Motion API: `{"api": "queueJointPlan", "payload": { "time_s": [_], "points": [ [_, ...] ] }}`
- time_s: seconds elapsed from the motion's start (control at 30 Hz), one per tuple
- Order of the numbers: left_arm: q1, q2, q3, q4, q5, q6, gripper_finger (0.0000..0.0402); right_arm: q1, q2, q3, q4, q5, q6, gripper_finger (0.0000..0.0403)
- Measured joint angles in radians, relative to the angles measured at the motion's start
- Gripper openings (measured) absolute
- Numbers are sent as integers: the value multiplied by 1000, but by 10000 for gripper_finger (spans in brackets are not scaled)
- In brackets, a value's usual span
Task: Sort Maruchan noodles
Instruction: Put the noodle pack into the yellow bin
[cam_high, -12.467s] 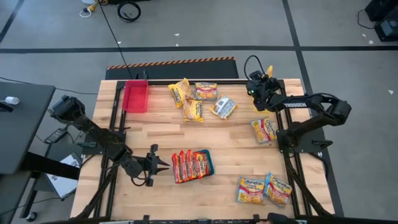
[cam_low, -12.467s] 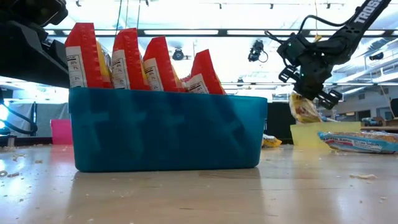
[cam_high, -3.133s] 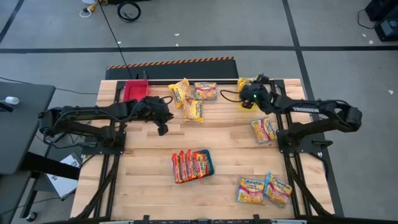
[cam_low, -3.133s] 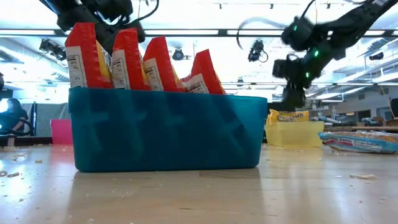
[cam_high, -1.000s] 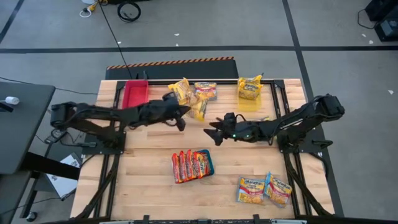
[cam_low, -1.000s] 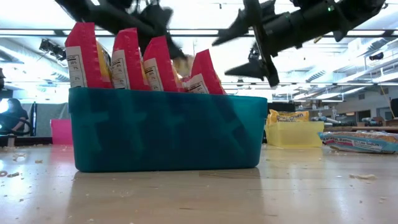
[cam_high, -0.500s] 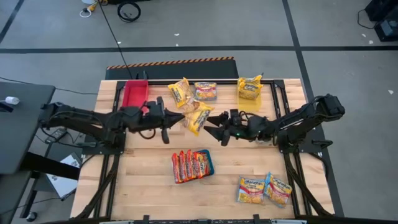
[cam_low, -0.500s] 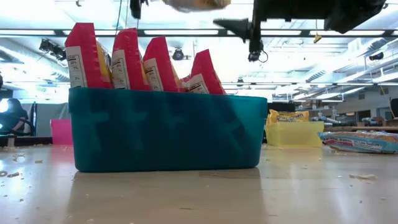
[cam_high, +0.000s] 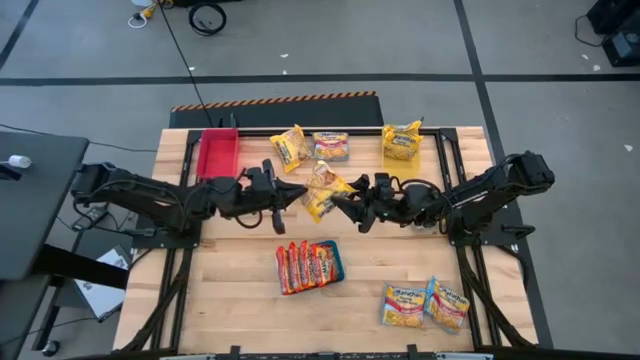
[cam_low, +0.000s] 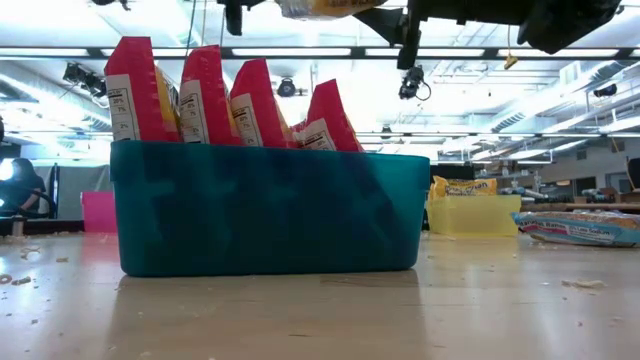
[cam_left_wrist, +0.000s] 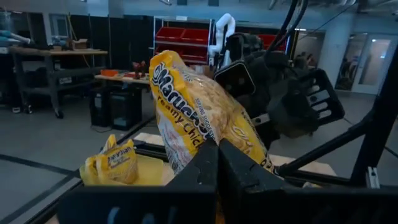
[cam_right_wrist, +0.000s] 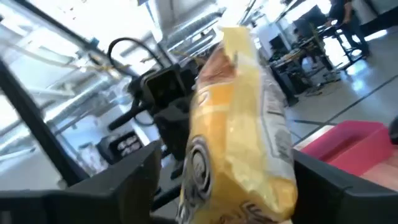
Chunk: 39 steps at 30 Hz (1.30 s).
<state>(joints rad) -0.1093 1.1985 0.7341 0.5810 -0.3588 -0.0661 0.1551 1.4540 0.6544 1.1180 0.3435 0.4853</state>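
While a second ago it was just leaving the far pile, the yellow plastic Maruchan noodle packet (cam_high: 322, 190) now hangs mid-surface above the wooden surface (cam_high: 240, 290). Left claw (cam_high: 291, 196) is clamped on it; right claw (cam_high: 345, 207), spread wide, has closed in around its other end. Looks like a handover toward the yellow plastic bin (cam_high: 402, 160).

In the low view both arms and the lifted yellow packet (cam_low: 320, 8) are cut off by the top edge — only its lower end shows — and the print blurs in the right wrist view.

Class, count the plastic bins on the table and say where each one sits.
3: red bin at the back left, yellow bin at the back right, teal bin near the middle. None seems hidden.
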Motion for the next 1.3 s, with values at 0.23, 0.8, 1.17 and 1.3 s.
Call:
{"api": "queueJointPlan", "payload": {
  "time_s": [0.23, 0.8, 1.17, 1.3],
  "points": [
    [1, 34, 0, 30, -4, 1, 5, -5, 0, 0, 11, 38, 15, 190],
    [-69, -193, 0, -494, -208, 137, 195, -45, -142, 222, -735, 148, -280, 142],
    [-164, -354, -1, -1140, -222, -199, 242, -228, -58, 694, -2027, 309, -500, 141],
    [-193, -346, -23, -1141, -222, -234, 242, -370, -6, 690, -2169, 258, -593, 141]
  ]
}}
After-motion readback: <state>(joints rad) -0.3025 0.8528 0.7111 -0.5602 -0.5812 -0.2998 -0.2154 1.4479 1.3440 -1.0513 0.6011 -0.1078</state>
